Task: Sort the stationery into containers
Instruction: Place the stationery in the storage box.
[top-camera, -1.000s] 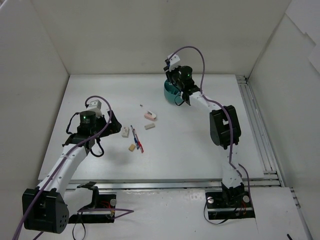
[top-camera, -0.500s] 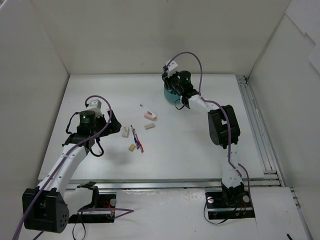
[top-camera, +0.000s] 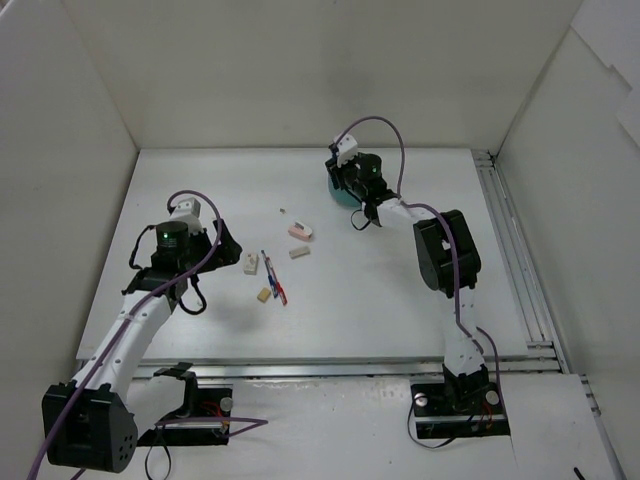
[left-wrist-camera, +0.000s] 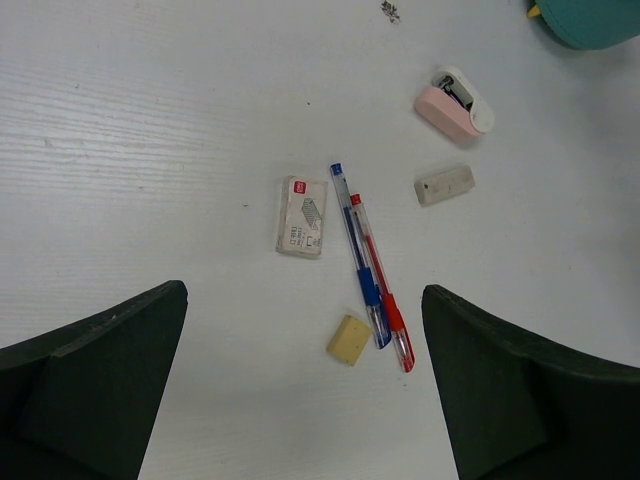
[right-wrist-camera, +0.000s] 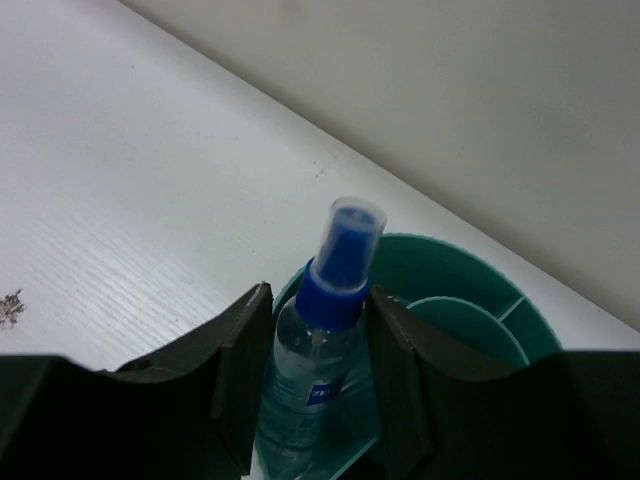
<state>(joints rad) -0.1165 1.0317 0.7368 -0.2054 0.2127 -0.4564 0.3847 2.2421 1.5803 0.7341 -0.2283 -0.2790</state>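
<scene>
Right gripper (right-wrist-camera: 318, 300) is opening around one clear spray bottle (right-wrist-camera: 315, 350), blue cap up, upright. Its lower end dips past the near rim of the single teal cup (right-wrist-camera: 450, 262), divided inside; whether it touches bottom, I cannot tell.

Left gripper (left-wrist-camera: 303, 295) hangs spread wide, holding nothing, above the loose pieces. Count them: two pens, one blue pen (left-wrist-camera: 355, 255) and one red pen (left-wrist-camera: 380, 290), side by side and touching; three erasers, white eraser (left-wrist-camera: 302, 216), tan eraser (left-wrist-camera: 349, 339), pale eraser (left-wrist-camera: 445, 185); one pink-and-white piece (left-wrist-camera: 455, 103) nearer the cup.

White table (top-camera: 380, 290), white walls (top-camera: 300, 70) all round, metal rails (top-camera: 515, 260) on the right edge.
</scene>
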